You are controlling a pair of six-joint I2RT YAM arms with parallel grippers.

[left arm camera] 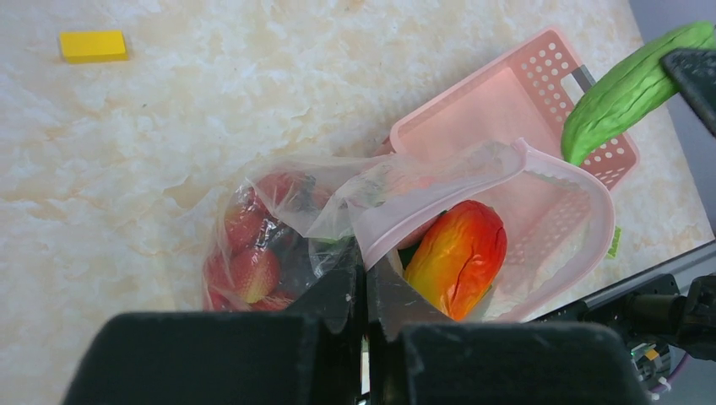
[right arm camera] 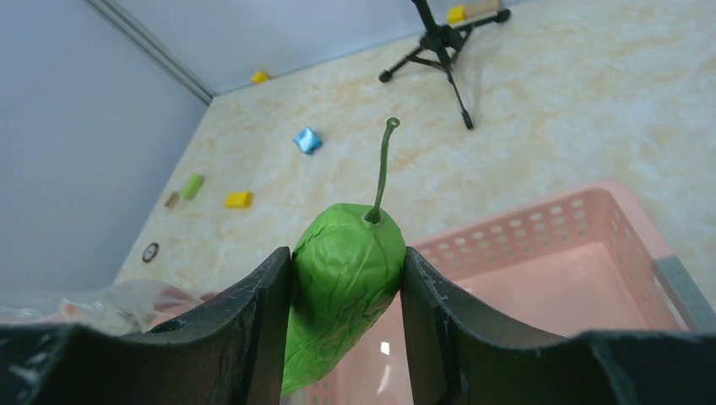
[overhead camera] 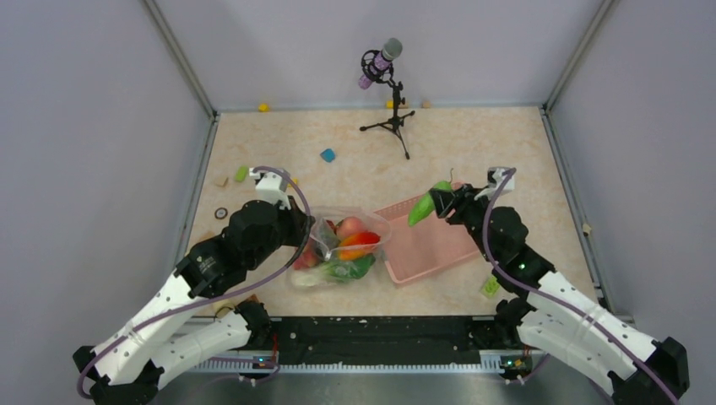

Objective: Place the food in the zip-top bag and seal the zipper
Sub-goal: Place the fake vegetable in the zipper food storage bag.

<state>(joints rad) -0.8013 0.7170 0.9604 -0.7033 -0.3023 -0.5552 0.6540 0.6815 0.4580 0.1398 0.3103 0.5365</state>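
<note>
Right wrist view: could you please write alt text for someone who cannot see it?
The right claw grips a wrinkled green toy cucumber over a pink perforated plastic basket. Beyond, a black tripod stand and small scattered blocks sit on the beige marbled table.

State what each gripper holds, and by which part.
Left gripper pinches the zip-top bag by its mouth edge; right gripper clamps the green cucumber near its stem end.

The left arm (overhead camera: 211, 261) is stretching from lower left toward centre, left gripper (left arm camera: 365, 283) squeezing closed, seemingly pinching the zip-top bag (left arm camera: 422, 181). The right arm (overhead camera: 523, 263) is angling in from lower right, right gripper (right arm camera: 346, 261) clamping the cucumber (right arm camera: 338, 295).
</note>
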